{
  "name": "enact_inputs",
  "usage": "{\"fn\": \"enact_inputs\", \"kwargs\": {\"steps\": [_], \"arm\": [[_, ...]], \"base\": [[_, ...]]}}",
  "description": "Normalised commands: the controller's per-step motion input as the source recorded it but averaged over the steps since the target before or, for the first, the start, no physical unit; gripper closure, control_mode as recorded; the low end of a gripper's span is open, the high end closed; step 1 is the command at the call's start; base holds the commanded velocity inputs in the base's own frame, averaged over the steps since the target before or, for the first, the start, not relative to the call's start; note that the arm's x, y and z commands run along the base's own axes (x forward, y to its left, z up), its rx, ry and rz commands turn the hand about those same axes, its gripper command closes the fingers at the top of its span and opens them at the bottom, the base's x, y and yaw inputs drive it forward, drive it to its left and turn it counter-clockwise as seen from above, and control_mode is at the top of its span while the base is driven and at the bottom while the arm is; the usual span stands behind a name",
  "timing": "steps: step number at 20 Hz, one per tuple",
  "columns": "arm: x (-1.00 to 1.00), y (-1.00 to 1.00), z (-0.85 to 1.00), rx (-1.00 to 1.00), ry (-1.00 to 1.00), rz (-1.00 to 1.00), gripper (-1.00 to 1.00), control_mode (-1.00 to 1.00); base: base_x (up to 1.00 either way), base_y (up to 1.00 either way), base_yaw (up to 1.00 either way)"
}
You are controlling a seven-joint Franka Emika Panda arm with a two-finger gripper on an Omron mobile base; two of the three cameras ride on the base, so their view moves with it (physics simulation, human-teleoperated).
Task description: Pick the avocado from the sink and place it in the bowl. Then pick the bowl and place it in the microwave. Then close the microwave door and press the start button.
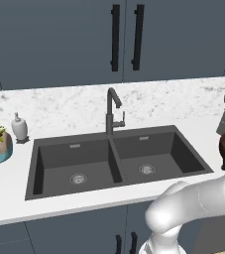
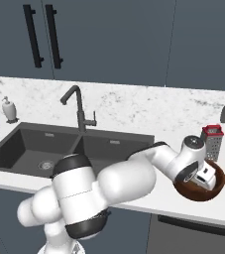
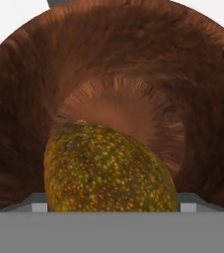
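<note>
Releasing is the step in hand: my fingers (image 2: 203, 177) stand spread inside the bowl (image 2: 218, 186), with the avocado (image 3: 108, 170) between them and low against its floor. I should lift straight up, clear of the rim, before grasping the bowl on the worktop (image 2: 183, 201).

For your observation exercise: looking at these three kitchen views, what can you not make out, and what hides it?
- Hand: finger tips down inside the bowl, right base view.
- Avocado: lower part hidden by the grey gripper body, hand view.
- Bowl: mostly cut off by the right edge, behind the arm, left base view.
</note>
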Motion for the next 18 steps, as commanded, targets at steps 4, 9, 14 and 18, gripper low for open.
{"fn": "enact_inputs", "kwargs": {"steps": [4, 9, 14, 18], "arm": [[0.00, 0.02, -0.23, -0.01, 0.00, 0.00, -1.00, -1.00], [0.16, 0.00, -0.01, 0.00, 0.00, 0.00, -1.00, -1.00], [-0.02, 0.01, 0.06, 0.00, -0.01, 0.00, -1.00, -1.00], [-0.14, 0.15, 0.37, -0.01, -0.06, 0.00, -1.00, -1.00]], "base": [[0.00, 0.00, 0.00], [0.00, 0.00, 0.00], [0.00, 0.00, 0.00], [0.00, 0.00, 0.00]]}}
